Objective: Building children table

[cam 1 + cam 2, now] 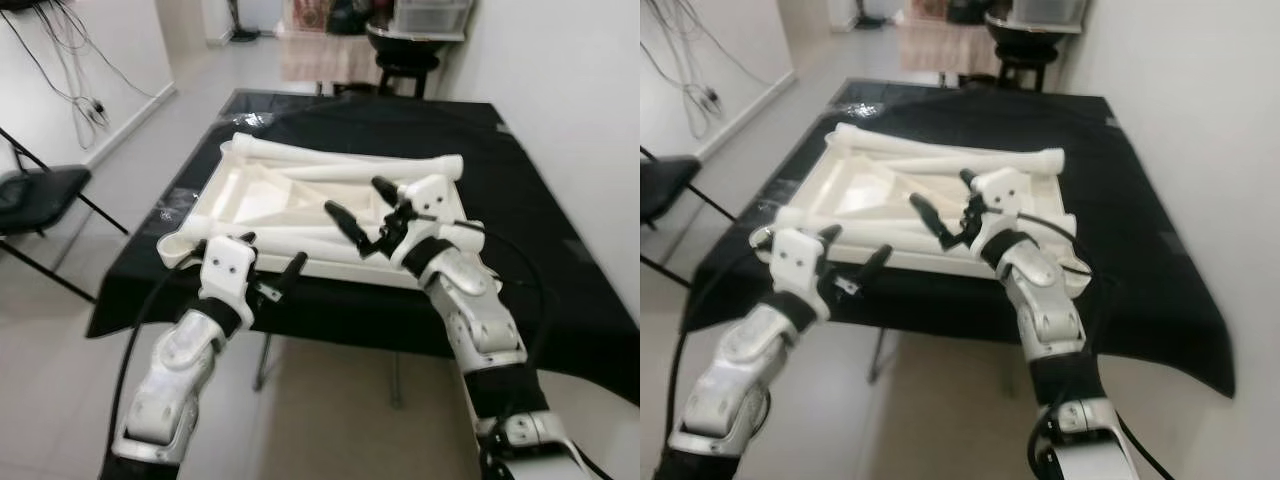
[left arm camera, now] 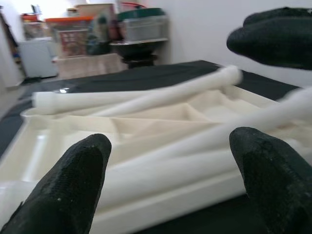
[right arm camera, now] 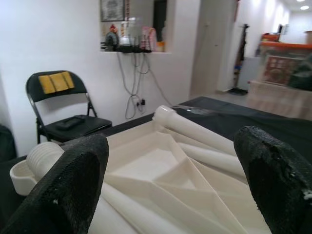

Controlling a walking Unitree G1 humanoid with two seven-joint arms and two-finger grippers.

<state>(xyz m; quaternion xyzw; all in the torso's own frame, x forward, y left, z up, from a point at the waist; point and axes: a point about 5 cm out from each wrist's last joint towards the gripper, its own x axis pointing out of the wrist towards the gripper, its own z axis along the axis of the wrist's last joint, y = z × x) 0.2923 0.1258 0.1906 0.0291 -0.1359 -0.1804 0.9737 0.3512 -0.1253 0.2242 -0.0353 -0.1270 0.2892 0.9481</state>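
An upturned white plastic tabletop (image 1: 250, 195) lies on a table under a black cloth (image 1: 520, 220). Several white tube legs rest loose on it: one along the far rim (image 1: 340, 155), one slanting across the middle (image 1: 335, 173), one along the near rim (image 1: 255, 238). My left gripper (image 1: 270, 255) hovers open at the near edge, its fingers (image 2: 68, 190) higher than the near leg (image 2: 185, 146) without touching it. My right gripper (image 1: 363, 207) is open above the tabletop's near right part, and looks across the ribbed underside (image 3: 161, 170).
A black folding chair (image 1: 40, 195) stands on the floor at the left, below cables (image 1: 75, 80) hanging on the wall. A black stool (image 1: 405, 60) and storage boxes sit beyond the table's far end. A white wall runs close along the right.
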